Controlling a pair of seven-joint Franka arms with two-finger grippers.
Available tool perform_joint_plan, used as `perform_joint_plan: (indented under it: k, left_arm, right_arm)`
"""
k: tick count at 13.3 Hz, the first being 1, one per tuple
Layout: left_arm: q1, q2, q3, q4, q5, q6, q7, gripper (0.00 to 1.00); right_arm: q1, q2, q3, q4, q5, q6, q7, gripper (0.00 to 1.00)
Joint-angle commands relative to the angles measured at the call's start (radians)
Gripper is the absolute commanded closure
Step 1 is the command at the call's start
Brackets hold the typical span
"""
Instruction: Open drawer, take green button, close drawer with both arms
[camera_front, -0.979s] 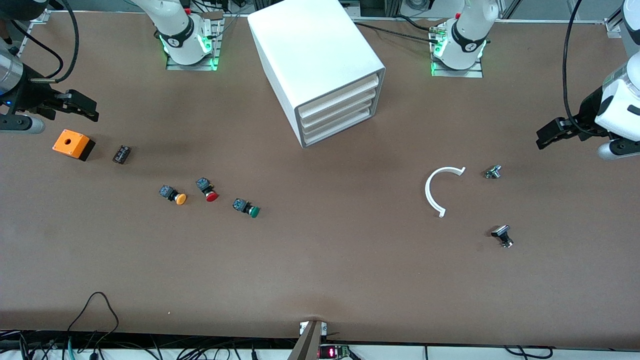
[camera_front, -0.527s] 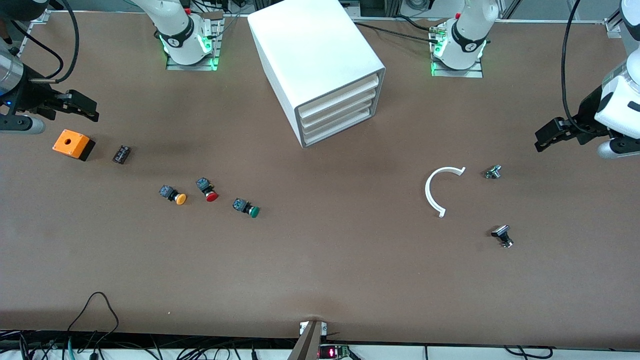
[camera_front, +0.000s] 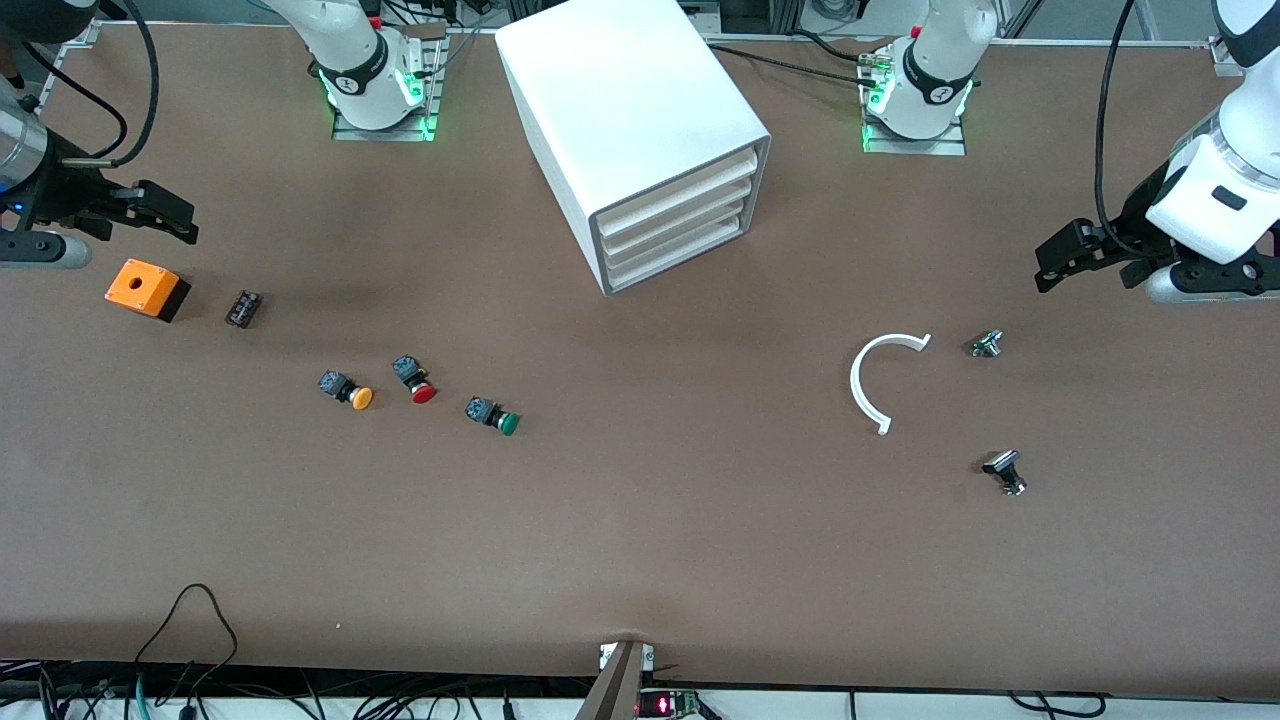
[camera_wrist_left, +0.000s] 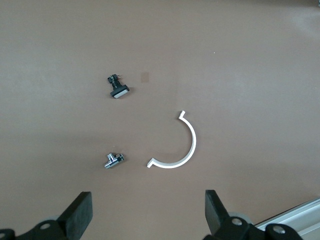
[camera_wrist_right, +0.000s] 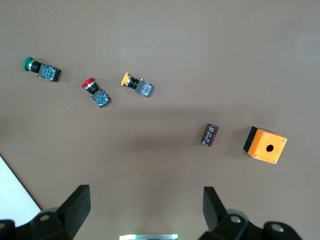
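Drawer (camera_front: 676, 245) unchanged, closed — left gripper (camera_front: 1052, 266) shifted toward cabinet (camera_front: 640, 130).

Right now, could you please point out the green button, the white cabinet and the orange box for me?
green button (camera_front: 508, 424), front view, on its round green cap.
white cabinet (camera_front: 625, 85), front view, on its flat top panel.
orange box (camera_front: 141, 285), front view, on its orange top face.
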Motion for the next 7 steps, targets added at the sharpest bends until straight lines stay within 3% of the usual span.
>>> perform_joint_plan:
  k: [1,7]
  left_arm:
    - [0.004,-0.007,0.003,0.015,-0.018,-0.024,0.033,0.01]
    - [0.002,-0.005,0.003,0.024,-0.018,-0.025,0.030,0.01]
  right_arm:
    - [0.000,0.014,-0.001,0.025,-0.001,-0.009,-0.014,0.00]
    - [-0.001,0.014,-0.001,0.025,0.000,-0.007,-0.014,0.00]
